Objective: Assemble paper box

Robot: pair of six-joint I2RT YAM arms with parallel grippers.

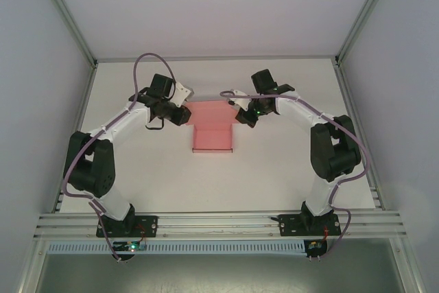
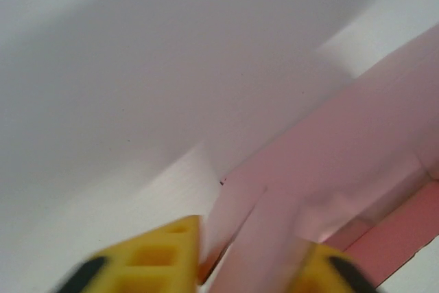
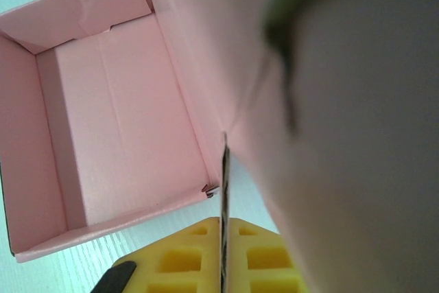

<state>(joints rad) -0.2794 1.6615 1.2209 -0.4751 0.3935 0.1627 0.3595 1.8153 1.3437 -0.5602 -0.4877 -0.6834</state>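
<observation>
The pink paper box (image 1: pixel 212 132) lies in the middle of the white table, a half-folded tray with its back flaps raised. My left gripper (image 1: pixel 186 113) is at its back left corner, my right gripper (image 1: pixel 241 113) at its back right corner. In the left wrist view, a pink flap (image 2: pixel 274 238) runs between the blurred yellow fingers (image 2: pixel 161 259), which are closing on it. In the right wrist view, the yellow fingers (image 3: pixel 178 259) are shut on a thin card flap seen edge-on (image 3: pixel 223 190). Beyond it lies the open tray of the paper box (image 3: pixel 116 121), and a blurred pink flap covers the right side.
White walls close in the table (image 1: pixel 288 162) at the back and on both sides. An aluminium rail (image 1: pixel 219 223) runs along the near edge, where both arm bases are bolted. Purple cables loop over each arm.
</observation>
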